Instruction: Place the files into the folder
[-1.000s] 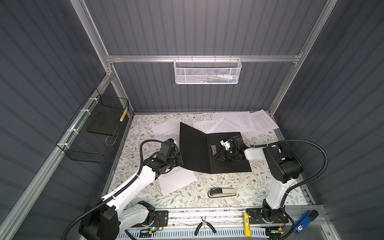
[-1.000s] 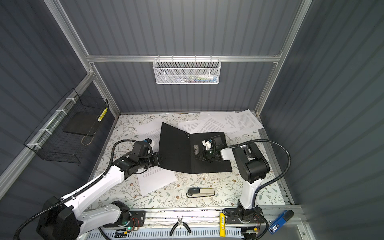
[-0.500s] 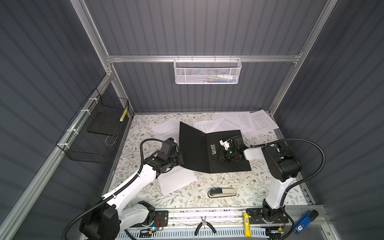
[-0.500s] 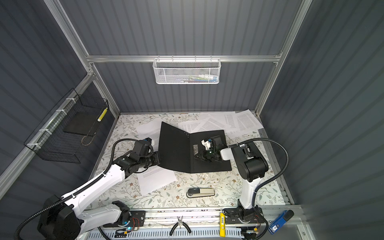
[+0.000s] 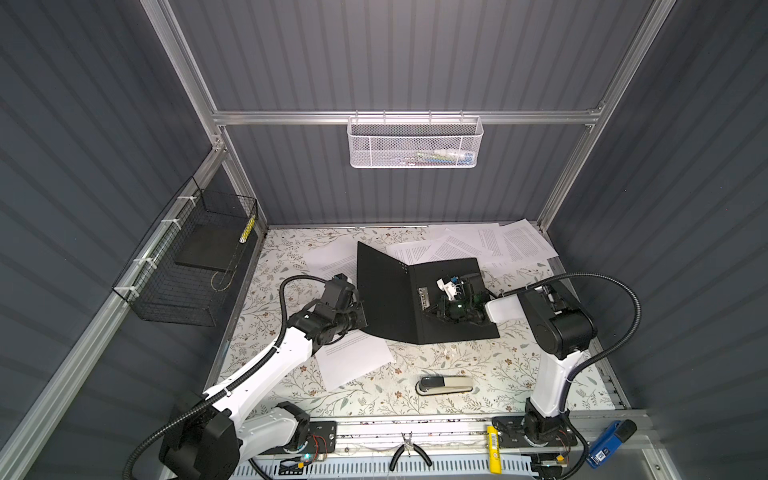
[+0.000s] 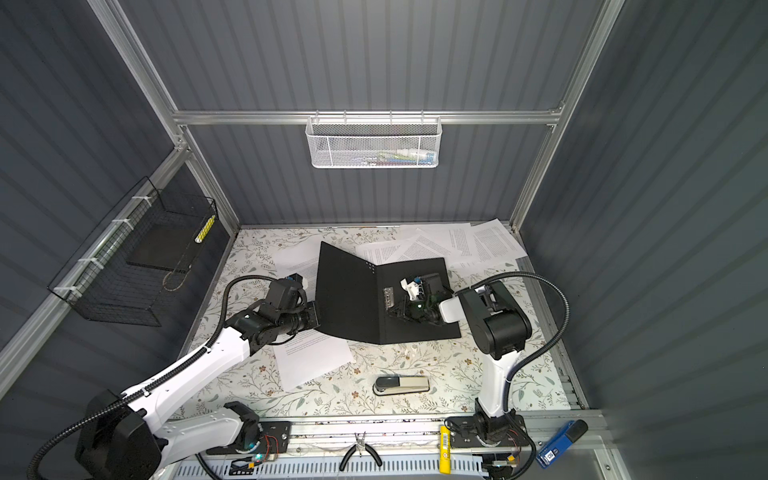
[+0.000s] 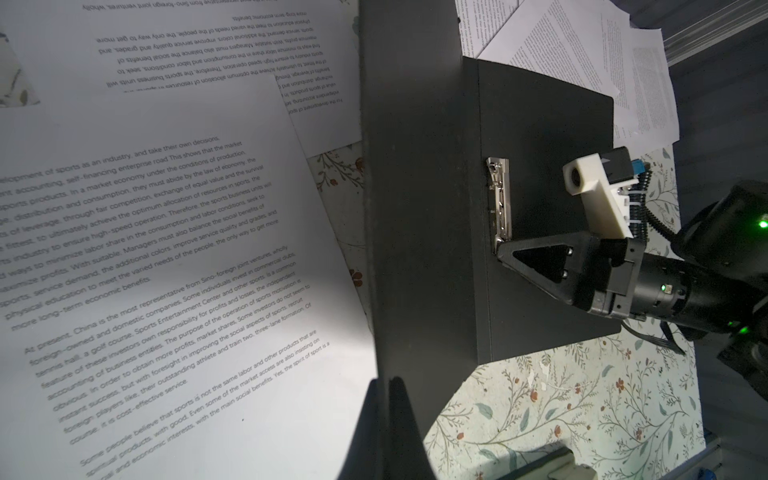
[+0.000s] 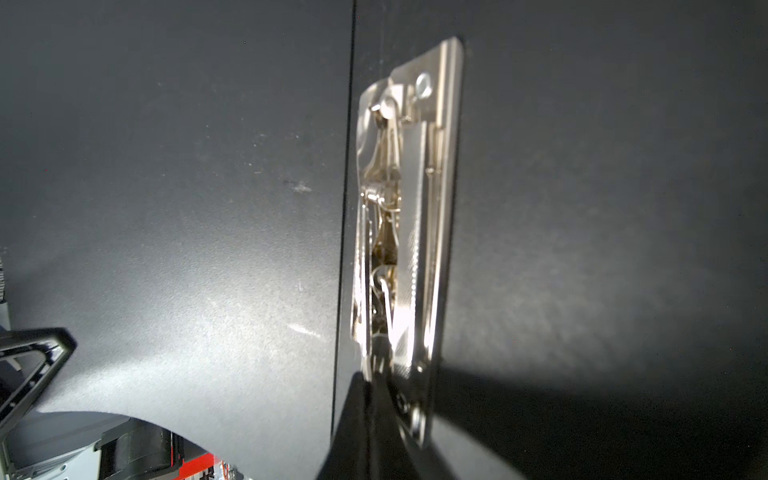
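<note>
I'm pinching the outer edge of the folder [image 5: 390, 291]'s raised left cover with my left gripper [image 7: 384, 380], holding it tilted up off the counter [image 5: 457, 361]. My right gripper [image 8: 376, 376] is pressing together on the end of the metal clip [image 8: 407, 208] on the folder's flat right half. The files [image 5: 519, 243] are lying loose behind the folder, with one sheet [image 5: 353, 361] lying under my left arm.

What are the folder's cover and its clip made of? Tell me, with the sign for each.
The folder: matte black stiff board or plastic, hard to say which; fine grain, dull glare, faint scuffs. The clip: polished silvery metal; bright mirror-like highlights and a rivet.
</note>
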You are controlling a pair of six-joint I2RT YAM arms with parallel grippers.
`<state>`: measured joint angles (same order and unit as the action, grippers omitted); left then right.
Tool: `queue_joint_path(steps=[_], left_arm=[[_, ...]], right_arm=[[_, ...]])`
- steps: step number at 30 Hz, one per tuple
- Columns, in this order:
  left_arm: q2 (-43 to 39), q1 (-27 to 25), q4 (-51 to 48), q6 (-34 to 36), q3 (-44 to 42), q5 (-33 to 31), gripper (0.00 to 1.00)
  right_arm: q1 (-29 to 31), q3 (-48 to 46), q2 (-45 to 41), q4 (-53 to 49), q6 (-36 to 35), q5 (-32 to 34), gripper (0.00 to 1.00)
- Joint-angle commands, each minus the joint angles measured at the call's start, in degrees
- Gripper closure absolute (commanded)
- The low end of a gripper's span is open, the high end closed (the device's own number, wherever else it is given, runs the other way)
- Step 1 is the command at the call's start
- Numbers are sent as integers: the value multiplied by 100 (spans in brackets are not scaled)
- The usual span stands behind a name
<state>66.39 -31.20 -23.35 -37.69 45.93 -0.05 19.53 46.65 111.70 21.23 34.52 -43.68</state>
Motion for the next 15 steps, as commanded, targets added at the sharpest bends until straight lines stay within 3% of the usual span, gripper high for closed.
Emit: queue_joint_path(steps=[1, 9, 10, 13, 15], left_arm=[[-80, 29, -689, 228, 83, -683, 100], [-156, 33, -558, 242, -24, -598, 100], [-155, 26, -512, 260, -53, -540, 100], [-171, 30, -407, 289, -104, -418, 100], [-186, 34, -375, 322, -120, -361, 100]], right_arm=[[-73, -287, 130, -773, 67, 826, 100], [35, 576, -493, -1345, 119, 16, 98], [50, 702, -483, -1392, 125, -67, 84], [54, 753, -673, -1231, 259, -157, 59], [58, 661, -969, -1293, 204, 7, 49]])
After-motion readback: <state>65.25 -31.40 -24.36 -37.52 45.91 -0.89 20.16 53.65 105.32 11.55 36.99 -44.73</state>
